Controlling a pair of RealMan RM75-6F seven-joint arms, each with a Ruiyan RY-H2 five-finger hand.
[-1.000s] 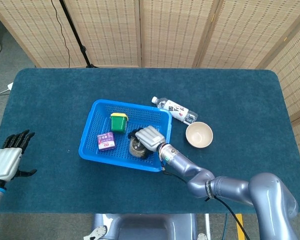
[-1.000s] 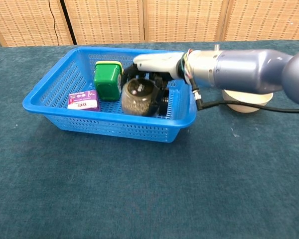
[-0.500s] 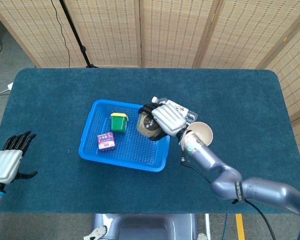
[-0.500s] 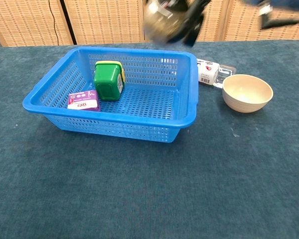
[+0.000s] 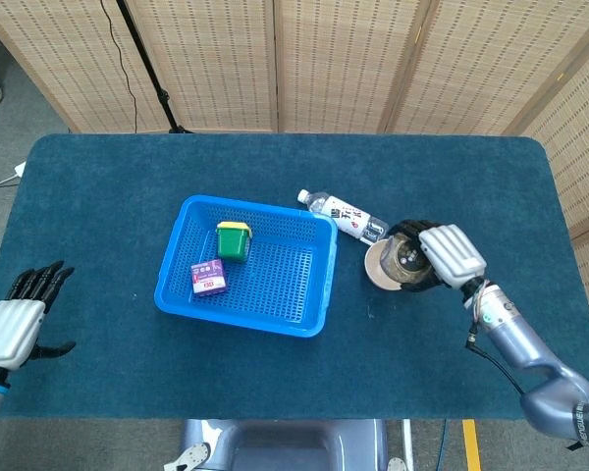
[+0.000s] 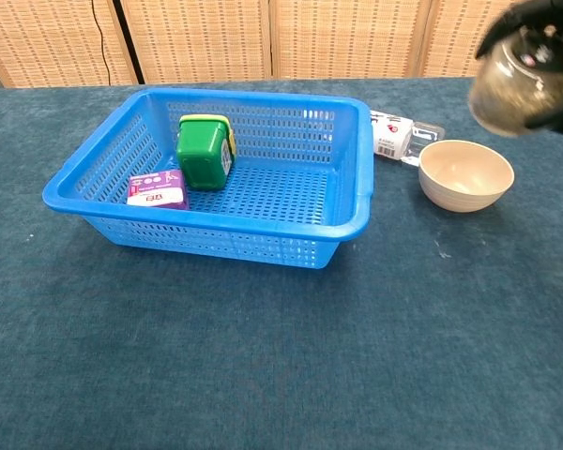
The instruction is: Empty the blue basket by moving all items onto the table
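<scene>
The blue basket (image 5: 245, 316) (image 6: 353, 202) sits mid-table and holds a green box with a yellow lid (image 5: 233, 239) (image 6: 203, 152) and a small purple box (image 5: 208, 277) (image 6: 157, 189). My right hand (image 5: 450, 252) grips a round dark jar (image 5: 406, 260) (image 6: 514, 84) and holds it in the air over the cream bowl (image 5: 379, 273) (image 6: 464, 174), right of the basket. Off at the table's left front edge, my left hand (image 5: 15, 321) is open and holds nothing.
A plastic water bottle (image 5: 346, 216) (image 6: 402, 137) lies on its side behind the bowl, just right of the basket's back corner. Wicker screens stand behind the table.
My right hand lifted the jar out of the basket and carried it to the right, to above the bowl. The left hand has barely moved.
</scene>
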